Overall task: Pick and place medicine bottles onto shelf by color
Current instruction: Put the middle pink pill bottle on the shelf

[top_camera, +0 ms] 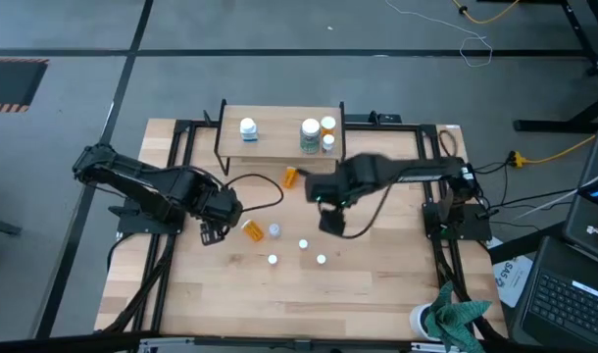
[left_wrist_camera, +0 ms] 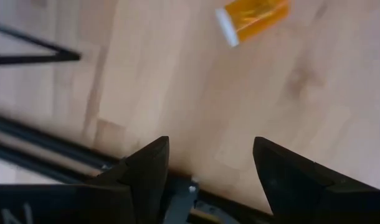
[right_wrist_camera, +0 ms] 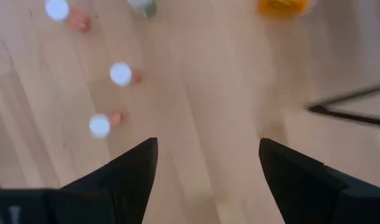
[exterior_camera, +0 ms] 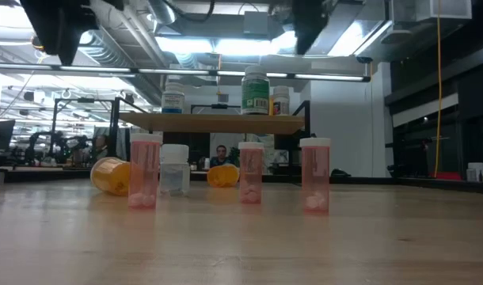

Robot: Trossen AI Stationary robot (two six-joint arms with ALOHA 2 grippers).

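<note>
Above the tabletop (top_camera: 377,304), my left fingers (left_wrist_camera: 209,163) hang open w/ nothing held. Right fingers (right_wrist_camera: 209,163) open, empty too. Four medicine bottles (top_camera: 311,135) stand on shelf (top_camera: 279,126).

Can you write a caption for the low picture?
Three upright pink bottles stand before a loaded shelf, two orange bottles tipped over.

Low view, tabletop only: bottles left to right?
Tipped orange bottle → upright pink bottle → clear bottle → second tipped orange bottle → pink bottle → pink bottle.
</note>
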